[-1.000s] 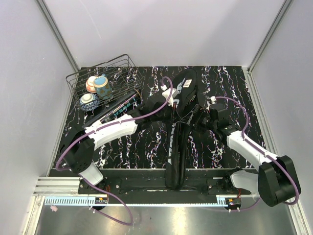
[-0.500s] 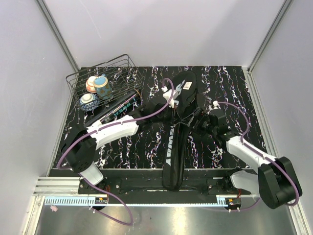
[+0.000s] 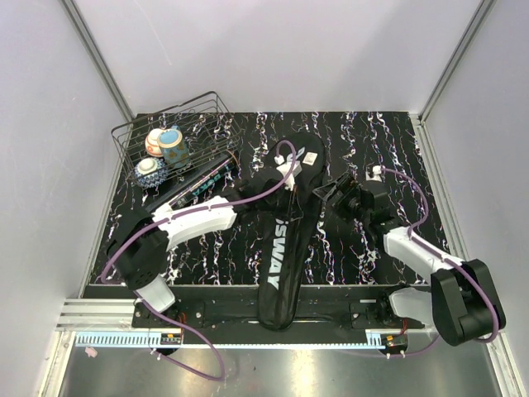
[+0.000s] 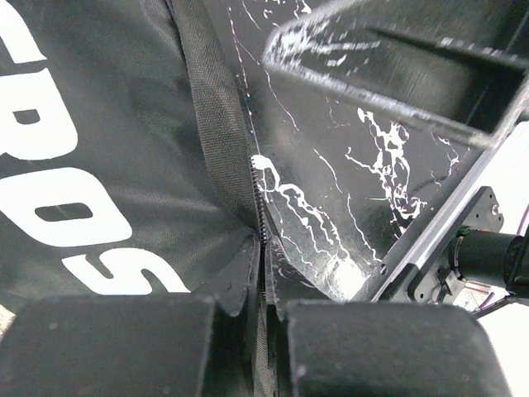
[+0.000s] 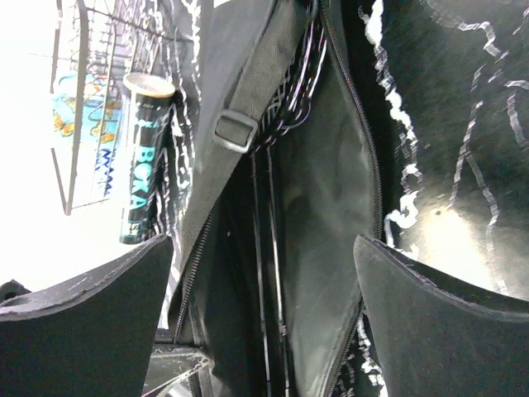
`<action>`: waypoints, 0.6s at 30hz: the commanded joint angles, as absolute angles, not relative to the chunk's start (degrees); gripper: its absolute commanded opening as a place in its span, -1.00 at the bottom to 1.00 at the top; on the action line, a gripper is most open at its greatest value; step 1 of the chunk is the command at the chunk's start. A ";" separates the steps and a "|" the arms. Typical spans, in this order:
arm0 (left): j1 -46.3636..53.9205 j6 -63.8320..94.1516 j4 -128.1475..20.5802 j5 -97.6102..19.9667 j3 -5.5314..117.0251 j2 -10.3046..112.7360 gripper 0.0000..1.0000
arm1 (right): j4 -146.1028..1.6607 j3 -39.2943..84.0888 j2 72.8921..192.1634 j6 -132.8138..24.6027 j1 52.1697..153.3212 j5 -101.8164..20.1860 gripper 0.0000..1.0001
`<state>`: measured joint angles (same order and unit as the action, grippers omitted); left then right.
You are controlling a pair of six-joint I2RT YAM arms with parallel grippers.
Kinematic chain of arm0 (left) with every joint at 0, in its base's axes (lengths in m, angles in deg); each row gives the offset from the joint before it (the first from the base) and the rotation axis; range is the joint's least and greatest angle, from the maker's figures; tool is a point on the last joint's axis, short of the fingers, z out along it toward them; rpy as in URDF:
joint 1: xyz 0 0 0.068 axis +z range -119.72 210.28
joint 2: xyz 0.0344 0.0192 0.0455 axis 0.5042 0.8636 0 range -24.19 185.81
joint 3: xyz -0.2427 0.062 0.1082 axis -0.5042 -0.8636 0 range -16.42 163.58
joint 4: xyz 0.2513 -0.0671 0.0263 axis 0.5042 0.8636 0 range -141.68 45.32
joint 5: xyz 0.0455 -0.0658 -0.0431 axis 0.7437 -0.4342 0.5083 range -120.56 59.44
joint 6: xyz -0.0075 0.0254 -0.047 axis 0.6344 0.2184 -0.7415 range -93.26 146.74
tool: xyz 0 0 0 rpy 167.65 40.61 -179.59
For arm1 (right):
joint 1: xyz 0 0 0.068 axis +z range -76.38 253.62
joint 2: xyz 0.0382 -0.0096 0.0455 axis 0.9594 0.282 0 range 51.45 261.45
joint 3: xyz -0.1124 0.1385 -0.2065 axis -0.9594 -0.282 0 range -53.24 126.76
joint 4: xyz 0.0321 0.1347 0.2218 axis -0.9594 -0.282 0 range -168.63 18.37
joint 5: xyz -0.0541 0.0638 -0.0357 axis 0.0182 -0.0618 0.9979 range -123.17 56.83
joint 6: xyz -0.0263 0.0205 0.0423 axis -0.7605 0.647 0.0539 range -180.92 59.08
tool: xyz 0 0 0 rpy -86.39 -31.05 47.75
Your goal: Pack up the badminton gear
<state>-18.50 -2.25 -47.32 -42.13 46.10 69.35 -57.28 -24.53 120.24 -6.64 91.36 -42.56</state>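
Observation:
The black CROSSWAY bag (image 3: 283,248) lies lengthwise down the middle of the table, its wide end at the far side. My left gripper (image 3: 287,180) is shut on the bag's zipper edge (image 4: 258,207), with the fabric pinched between its jaws (image 4: 264,285). My right gripper (image 3: 331,193) hovers open just right of the bag's wide end. In the right wrist view the bag (image 5: 331,207) gapes open between the gripper's (image 5: 263,246) fingers, and thin racket shafts (image 5: 266,273) and strings (image 5: 299,70) show inside. A long black tube (image 3: 201,185) with teal lettering lies by the basket. No shuttlecocks are in view.
A black wire basket (image 3: 132,136) stands at the far left with patterned bowls (image 3: 162,145) in it. The tube (image 5: 140,157) leans against the basket's front. Metal frame posts and white walls close in the table on three sides.
The bag's near end has swung to the left and its wide end has shifted with the left gripper. The right gripper has drawn back to the right and its jaws have spread wider.

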 commanded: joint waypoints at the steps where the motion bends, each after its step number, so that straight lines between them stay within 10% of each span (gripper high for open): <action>1: -18.76 -1.04 -45.54 -44.01 50.81 73.01 -1.00 | -58.53 -19.50 122.96 -14.05 85.51 -45.01 0.95; 10: -19.03 -1.56 -44.56 -43.40 53.01 78.29 -1.00 | -53.70 -10.35 140.27 -20.31 77.49 -63.93 0.78; 18: -19.03 -1.30 -44.82 -42.78 51.17 76.45 -1.00 | -54.31 -2.98 151.19 -23.30 73.97 -66.99 0.04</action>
